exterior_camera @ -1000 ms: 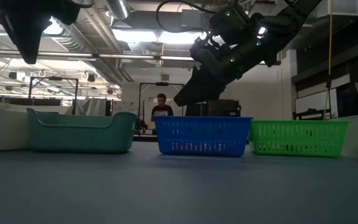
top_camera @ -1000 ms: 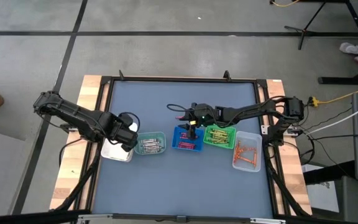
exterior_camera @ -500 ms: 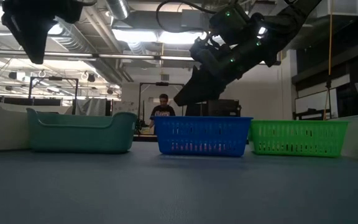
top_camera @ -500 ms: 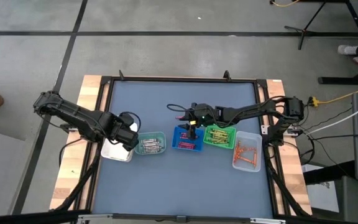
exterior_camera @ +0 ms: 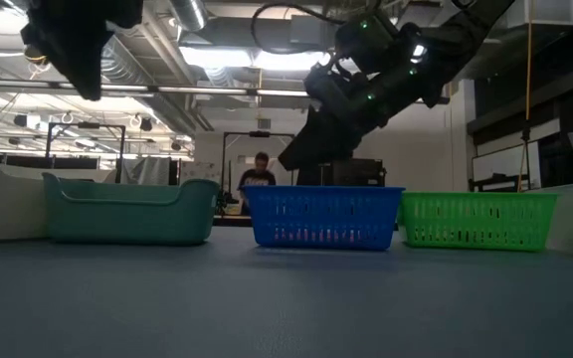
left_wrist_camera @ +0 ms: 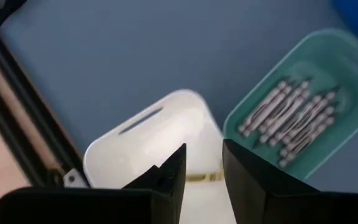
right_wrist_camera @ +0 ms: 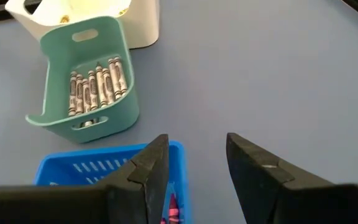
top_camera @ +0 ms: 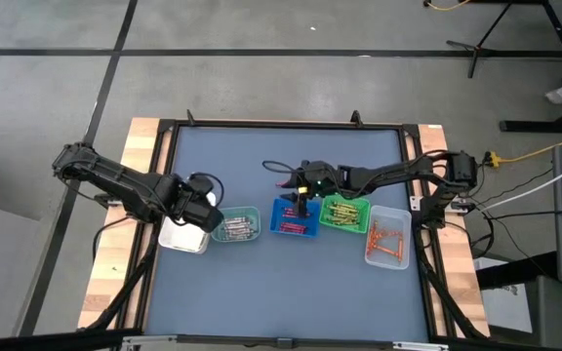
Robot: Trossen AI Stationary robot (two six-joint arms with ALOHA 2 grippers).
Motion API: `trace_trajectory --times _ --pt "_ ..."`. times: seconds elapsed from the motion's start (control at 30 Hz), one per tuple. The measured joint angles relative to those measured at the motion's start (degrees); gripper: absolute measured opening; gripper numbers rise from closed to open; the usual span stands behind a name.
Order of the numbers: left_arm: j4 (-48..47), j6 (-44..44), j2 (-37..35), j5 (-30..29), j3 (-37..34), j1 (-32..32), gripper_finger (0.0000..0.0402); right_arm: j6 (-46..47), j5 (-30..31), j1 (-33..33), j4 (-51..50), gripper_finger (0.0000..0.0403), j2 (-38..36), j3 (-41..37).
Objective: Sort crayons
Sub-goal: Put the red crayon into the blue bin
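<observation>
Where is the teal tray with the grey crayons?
From above, the teal tray sits left of the table's middle, second in the row of trays, between the white tray on its left and the blue tray on its right.

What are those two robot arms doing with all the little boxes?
They are sorting crayons by colour into small trays. The left gripper hangs open above the white tray, next to the teal tray holding grey crayons. The right gripper hangs open over the blue tray. The green tray and clear tray already hold crayons too.
</observation>
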Motion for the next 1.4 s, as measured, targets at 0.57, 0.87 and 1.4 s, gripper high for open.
trace_trajectory --times 0.57,0.87,1.4 --pt "9.15 0.17 0.0 -7.51 0.0 0.68 0.0089 0.91 -8.95 -11.59 -3.89 0.016 -0.16 3.43" --pt "9.16 0.17 0.0 -7.54 0.0 2.16 0.0089 -5.11 -9.79 -15.58 -10.6 0.016 0.29 3.43" --pt "9.69 0.14 0.02 -7.48 0.0 2.14 0.0089 -16.03 -12.15 -14.12 -8.87 0.016 7.67 3.41"
